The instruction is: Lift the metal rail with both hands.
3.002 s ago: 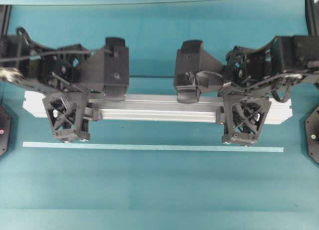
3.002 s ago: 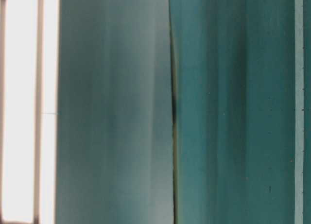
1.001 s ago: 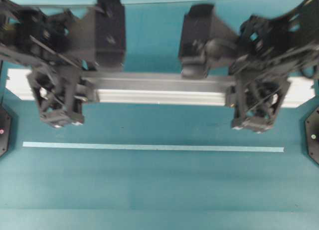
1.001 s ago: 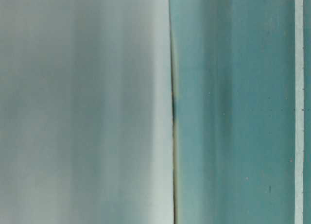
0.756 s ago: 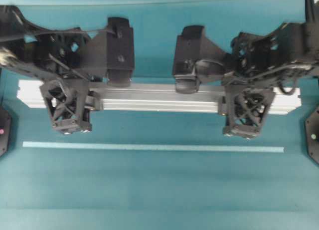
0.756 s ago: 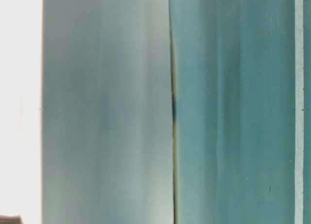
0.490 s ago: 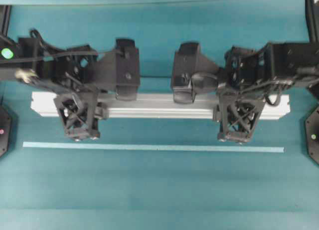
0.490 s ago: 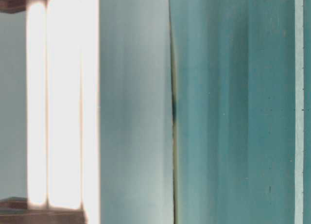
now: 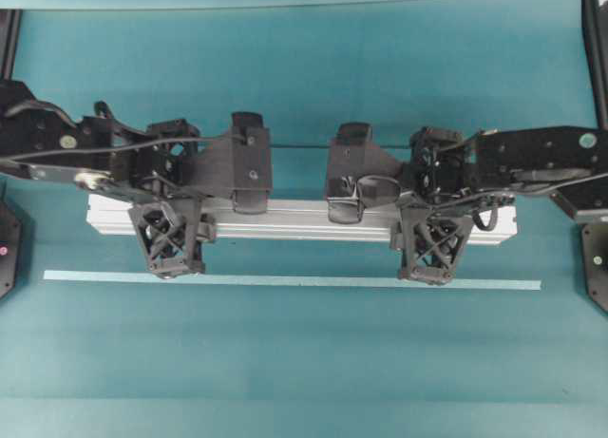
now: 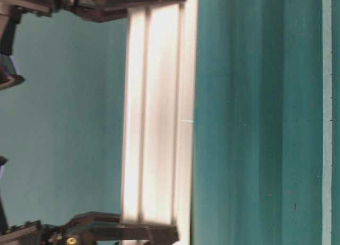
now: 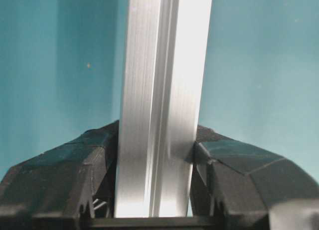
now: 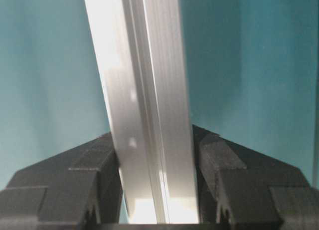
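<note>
Overhead: I see the metal rail (image 9: 304,219) held level across mid-frame, just above the pale tape strip (image 9: 292,282) on the teal table (image 9: 304,362). L gripper (image 9: 171,240) is clamped across the rail near its left end, R gripper (image 9: 432,248) near its right end.

Table-level: view is turned sideways; rail (image 10: 156,112) runs top to bottom, bright and blurry, w/ black fingers (image 10: 133,231) at both ends. It's held clear of the table.

L wrist: rail (image 11: 159,105) sits between both fingers (image 11: 65,175), pads pressed on its sides.

R wrist: same, rail (image 12: 144,105) pinched between fingers (image 12: 249,180), slightly tilted in frame.
</note>
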Controlling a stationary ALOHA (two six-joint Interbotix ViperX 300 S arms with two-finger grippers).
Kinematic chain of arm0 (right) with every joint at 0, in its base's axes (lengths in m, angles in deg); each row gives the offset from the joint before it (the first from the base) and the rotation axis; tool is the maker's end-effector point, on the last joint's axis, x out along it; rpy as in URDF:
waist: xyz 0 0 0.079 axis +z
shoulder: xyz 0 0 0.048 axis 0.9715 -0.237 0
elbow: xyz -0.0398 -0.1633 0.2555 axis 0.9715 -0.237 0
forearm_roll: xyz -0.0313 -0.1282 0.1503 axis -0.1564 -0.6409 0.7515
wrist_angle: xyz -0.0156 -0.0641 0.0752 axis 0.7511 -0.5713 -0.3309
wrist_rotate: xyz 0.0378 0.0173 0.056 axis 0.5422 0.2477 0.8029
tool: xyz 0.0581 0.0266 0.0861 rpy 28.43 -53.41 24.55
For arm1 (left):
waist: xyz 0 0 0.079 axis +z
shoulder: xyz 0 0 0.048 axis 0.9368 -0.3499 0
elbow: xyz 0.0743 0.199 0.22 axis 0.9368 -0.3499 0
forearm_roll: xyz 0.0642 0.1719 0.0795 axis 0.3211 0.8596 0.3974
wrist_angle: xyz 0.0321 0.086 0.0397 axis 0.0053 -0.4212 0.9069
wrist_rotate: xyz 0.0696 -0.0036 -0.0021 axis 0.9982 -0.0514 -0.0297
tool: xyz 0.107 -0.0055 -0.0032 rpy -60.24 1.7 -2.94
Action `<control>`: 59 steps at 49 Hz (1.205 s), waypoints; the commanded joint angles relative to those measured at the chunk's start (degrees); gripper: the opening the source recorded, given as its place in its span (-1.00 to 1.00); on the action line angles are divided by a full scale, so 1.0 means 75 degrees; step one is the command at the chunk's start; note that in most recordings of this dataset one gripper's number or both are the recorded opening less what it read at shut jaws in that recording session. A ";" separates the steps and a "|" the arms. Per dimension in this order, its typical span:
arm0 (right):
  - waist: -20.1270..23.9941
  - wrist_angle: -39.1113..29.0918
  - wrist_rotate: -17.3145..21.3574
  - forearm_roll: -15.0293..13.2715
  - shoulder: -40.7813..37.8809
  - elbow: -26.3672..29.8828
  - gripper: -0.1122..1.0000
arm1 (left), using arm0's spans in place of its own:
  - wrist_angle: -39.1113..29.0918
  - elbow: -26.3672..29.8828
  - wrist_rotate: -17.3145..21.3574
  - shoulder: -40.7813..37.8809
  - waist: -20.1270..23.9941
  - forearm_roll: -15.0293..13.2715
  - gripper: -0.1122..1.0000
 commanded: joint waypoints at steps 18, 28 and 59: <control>-0.0012 0.0973 0.0047 -0.0047 -0.0504 -0.0199 -0.11 | 0.1148 -0.0469 -0.0141 -0.0398 -0.0047 -0.0047 -0.15; 0.0035 0.1395 0.0070 0.0000 -0.0609 -0.0492 -0.11 | 0.1605 -0.0750 -0.0164 -0.0621 -0.0152 -0.0047 -0.15; 0.0258 0.2320 0.0129 0.0270 -0.0973 -0.1008 -0.11 | 0.2238 -0.0938 -0.0199 -0.1266 -0.0316 -0.0035 -0.15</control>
